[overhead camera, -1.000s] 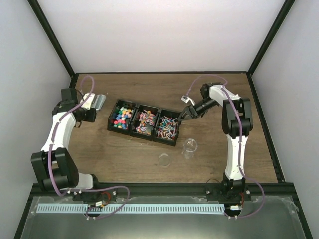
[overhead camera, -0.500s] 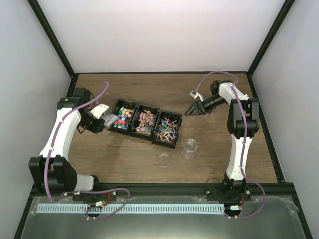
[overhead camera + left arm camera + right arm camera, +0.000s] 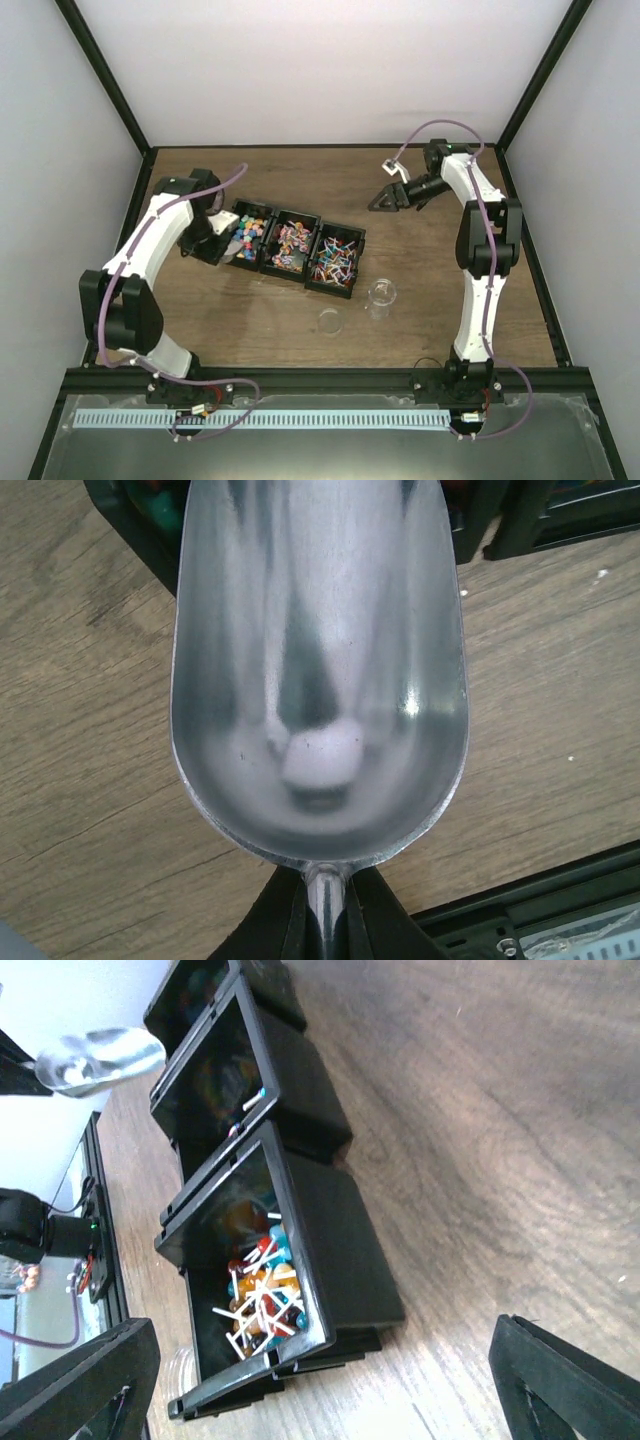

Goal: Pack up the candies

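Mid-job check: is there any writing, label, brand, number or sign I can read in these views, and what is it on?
No readable text in any view.
The black bins: plain walls, no label.
The metal scoop: bare metal, only reflections.
The clear jar: no marking visible, though it is small in the top view.
The candies: any print on them is too small to read.
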Tool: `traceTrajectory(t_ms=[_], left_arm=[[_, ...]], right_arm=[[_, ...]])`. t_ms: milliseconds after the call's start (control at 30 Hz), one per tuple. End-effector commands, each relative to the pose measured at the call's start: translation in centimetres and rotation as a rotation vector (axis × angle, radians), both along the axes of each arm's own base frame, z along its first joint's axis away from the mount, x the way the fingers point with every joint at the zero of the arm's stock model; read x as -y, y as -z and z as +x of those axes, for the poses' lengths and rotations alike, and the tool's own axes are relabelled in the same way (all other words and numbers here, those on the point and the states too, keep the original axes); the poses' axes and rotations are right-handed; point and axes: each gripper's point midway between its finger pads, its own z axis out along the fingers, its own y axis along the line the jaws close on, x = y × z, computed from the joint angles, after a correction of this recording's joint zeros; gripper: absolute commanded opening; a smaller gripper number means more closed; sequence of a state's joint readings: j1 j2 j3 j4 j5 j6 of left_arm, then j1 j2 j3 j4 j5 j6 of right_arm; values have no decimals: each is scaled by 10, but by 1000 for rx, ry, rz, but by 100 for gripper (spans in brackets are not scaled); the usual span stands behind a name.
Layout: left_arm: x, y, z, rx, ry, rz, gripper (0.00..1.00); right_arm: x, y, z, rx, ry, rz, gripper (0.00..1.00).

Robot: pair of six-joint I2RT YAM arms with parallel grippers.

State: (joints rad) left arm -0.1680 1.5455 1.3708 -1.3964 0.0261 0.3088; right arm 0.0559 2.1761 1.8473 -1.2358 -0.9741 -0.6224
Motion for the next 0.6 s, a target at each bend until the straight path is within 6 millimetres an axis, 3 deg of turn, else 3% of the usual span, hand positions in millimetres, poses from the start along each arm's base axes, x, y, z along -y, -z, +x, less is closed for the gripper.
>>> traceTrajectory(t_ms=[0,200,567], left_arm=[[-2,6,3,-34,-17,60,4],[-4,19,5,-62,0,164,4],[-1,26,30,-62,6,233,4]], right_arm=[[-5,-28,16,75,20,32,93],[-5,-28,14,74,23,31,93],[-5,-27,12,59,33,38,93]])
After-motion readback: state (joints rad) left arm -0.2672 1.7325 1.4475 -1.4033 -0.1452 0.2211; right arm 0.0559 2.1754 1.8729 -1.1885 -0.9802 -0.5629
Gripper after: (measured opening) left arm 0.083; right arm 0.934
